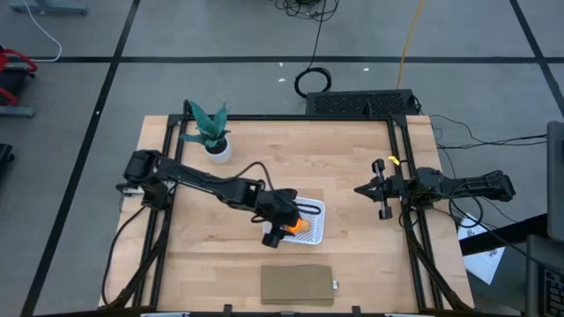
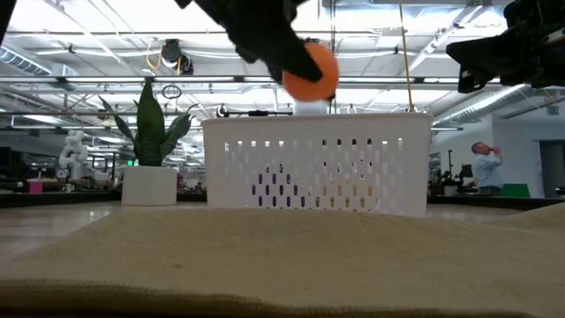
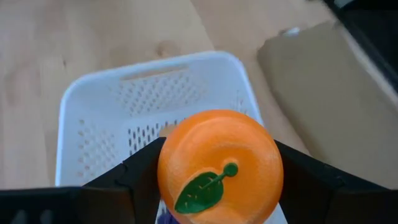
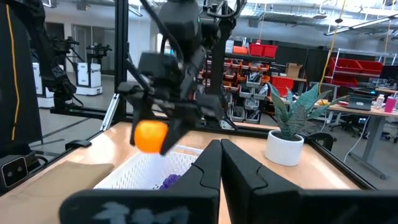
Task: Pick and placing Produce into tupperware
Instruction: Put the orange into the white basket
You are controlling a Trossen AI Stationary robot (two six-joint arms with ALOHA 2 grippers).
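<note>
table [image 1: 352, 246], orange ball [image 3: 219, 167] above tupperware [image 3: 93, 118]

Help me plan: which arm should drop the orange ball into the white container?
Left. The left gripper already holds the orange ball above the tupperware; the right gripper waits off to the side.

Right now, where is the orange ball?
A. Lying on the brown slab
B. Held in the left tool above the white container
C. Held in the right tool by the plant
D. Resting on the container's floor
B. The left tool holds the orange ball, and the low view shows the ball above the rim of the white container.
</note>
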